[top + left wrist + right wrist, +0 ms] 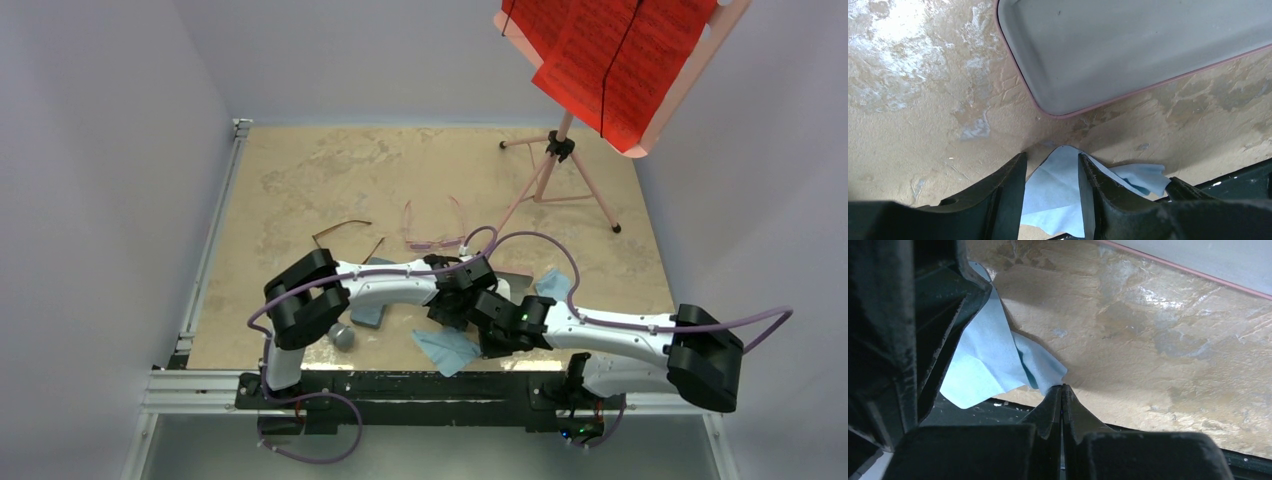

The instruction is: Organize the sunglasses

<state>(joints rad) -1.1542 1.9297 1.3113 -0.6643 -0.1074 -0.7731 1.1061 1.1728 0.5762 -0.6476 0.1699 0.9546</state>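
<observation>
Walls [100, 150]: plain pale lilac-grey. Tabletop [300, 180]: mottled tan, glossy highlights. Music stand [556, 148]: pink tripod, red sheets, well beyond the right gripper [1062, 390]. Rail [200, 385]: aluminium, near edge.

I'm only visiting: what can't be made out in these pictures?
Right wrist view: the shut right fingers touch the light blue cloth; whether they pinch it is unclear.
Left wrist view: the open grey-lined, pink-rimmed case is cut off by the top and right edges.
Top view: the thin brown sunglasses and translucent pink sunglasses are too small for lens detail.
Top view: a small grey rounded object is half hidden by the left arm.
</observation>
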